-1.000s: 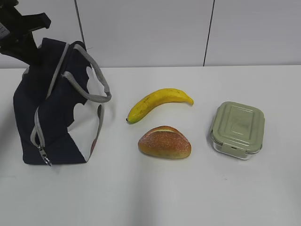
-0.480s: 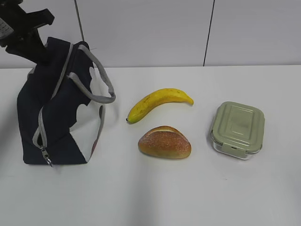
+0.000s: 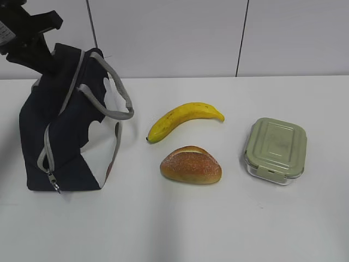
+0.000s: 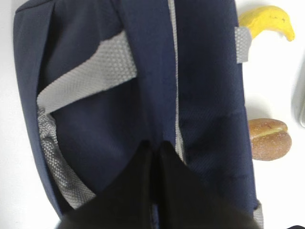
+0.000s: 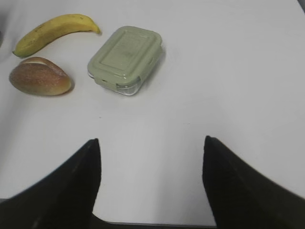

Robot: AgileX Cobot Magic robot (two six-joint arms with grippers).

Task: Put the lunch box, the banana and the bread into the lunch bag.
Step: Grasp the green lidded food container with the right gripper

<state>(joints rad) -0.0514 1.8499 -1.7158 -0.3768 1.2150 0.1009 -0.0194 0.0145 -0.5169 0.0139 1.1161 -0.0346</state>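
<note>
The navy and white lunch bag (image 3: 65, 142) stands at the left, its zipper partly open down the front. My left gripper (image 3: 48, 66) is shut on the fabric at the bag's top edge; the left wrist view shows the jaws (image 4: 155, 149) pinching the navy cloth (image 4: 205, 95). The banana (image 3: 182, 119) lies mid-table, with the bread (image 3: 191, 165) in front of it. The lunch box (image 3: 275, 148) with its sage-green lid sits to the right. My right gripper (image 5: 151, 143) is open and empty over bare table, short of the lunch box (image 5: 126, 58), bread (image 5: 40, 76) and banana (image 5: 55, 29).
The bag's grey handles (image 3: 112, 103) hang loose toward the banana. A white wall (image 3: 174, 38) rises just behind the table. The right arm does not show in the exterior view.
My left gripper has shifted slightly right with the bag's top in its hold, and the bag leans a little more toward the banana. The food and the lunch box have not moved.
</note>
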